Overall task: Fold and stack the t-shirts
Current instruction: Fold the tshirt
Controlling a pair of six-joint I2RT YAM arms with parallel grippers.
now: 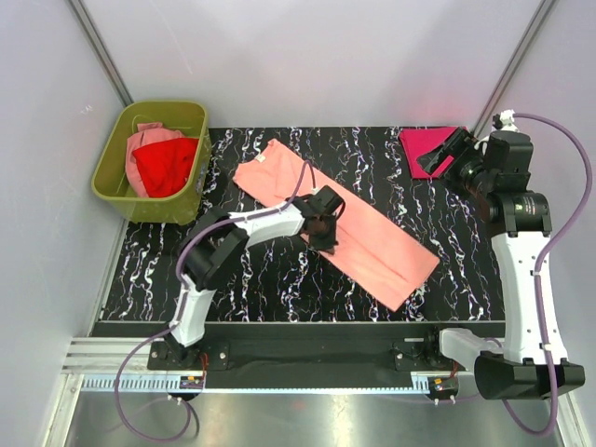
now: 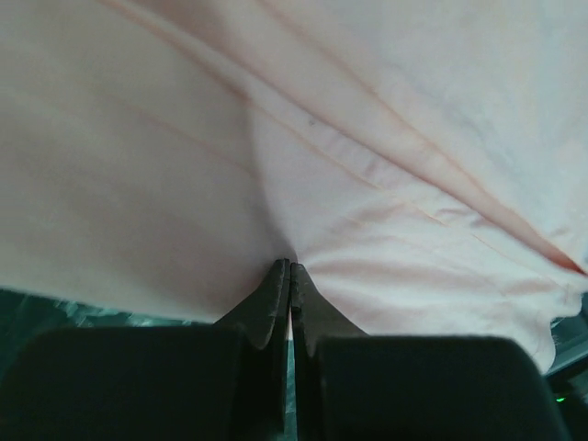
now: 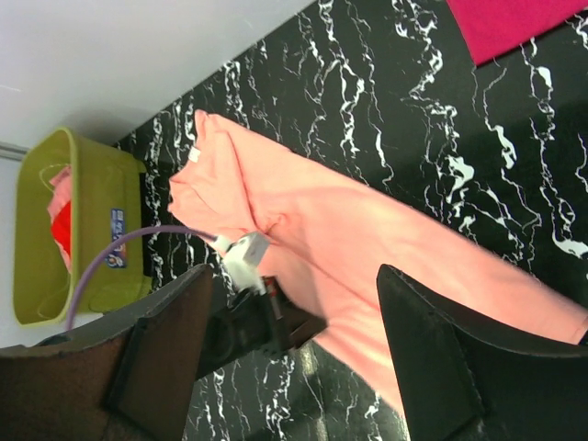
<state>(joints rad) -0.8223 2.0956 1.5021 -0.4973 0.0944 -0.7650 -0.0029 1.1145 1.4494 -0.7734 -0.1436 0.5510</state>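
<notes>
Salmon-peach t-shirt, pucker nipped between closed tips of left end effector; right end effector wide.

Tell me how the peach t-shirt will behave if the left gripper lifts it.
Probably floppy: the peach t-shirt puckers into creases where the left gripper pinches it, so it should drape rather than hold shape. Likely light, since it lies thin and flat on the table. Its long free ends would probably drag.
</notes>
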